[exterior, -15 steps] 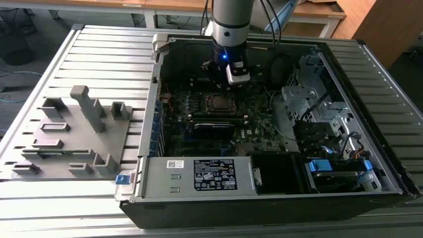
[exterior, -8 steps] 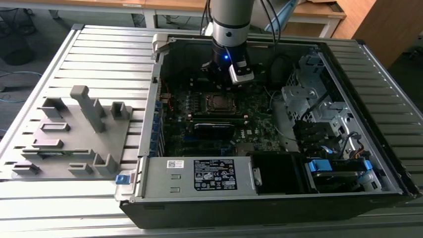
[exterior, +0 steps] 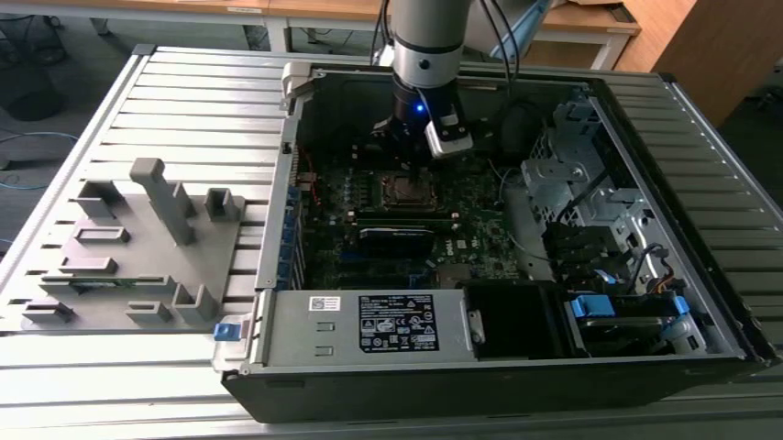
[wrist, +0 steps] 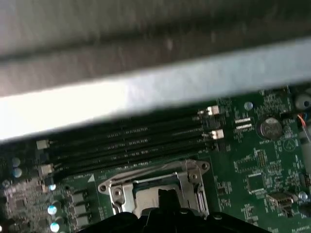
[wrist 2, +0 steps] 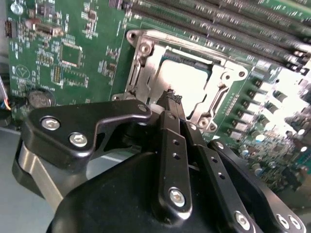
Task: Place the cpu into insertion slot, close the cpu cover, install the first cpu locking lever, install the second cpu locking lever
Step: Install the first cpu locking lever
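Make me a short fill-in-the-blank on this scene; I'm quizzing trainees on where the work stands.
1. The hand hangs just over the ____ frame of the cpu cover.
2. The cpu cover lies ____ over the cpu.
3. The long memory slots sit on a ____ circuit board.

Missing words: silver; closed; green

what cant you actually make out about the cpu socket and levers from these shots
- Locking levers: too small in the exterior view; in the second wrist view the claw covers the insertion slot's near edge.
- Near half of the cpu cover: hidden by the claw's dark body in the first wrist view.
- Cpu surface: washed out by glare in the second wrist view.
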You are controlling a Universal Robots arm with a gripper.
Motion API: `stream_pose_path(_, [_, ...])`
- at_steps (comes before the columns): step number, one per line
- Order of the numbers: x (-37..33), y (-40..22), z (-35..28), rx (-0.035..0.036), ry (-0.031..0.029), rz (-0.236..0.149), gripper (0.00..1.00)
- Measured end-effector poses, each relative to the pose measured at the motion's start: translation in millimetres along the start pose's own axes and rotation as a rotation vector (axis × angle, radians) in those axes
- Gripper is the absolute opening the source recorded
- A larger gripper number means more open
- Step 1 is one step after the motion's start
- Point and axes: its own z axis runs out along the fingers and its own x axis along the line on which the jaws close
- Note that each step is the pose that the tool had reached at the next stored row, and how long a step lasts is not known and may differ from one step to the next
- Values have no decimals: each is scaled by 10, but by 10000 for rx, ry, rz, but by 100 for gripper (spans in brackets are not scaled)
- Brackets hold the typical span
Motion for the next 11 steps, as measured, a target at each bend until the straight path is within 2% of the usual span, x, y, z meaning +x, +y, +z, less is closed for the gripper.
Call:
stream_pose_path(5, [14, -69, 0, 6, -3, -7, 11])
stream_pose_path(11, [30, -81, -19, 6, -3, -38, 11])
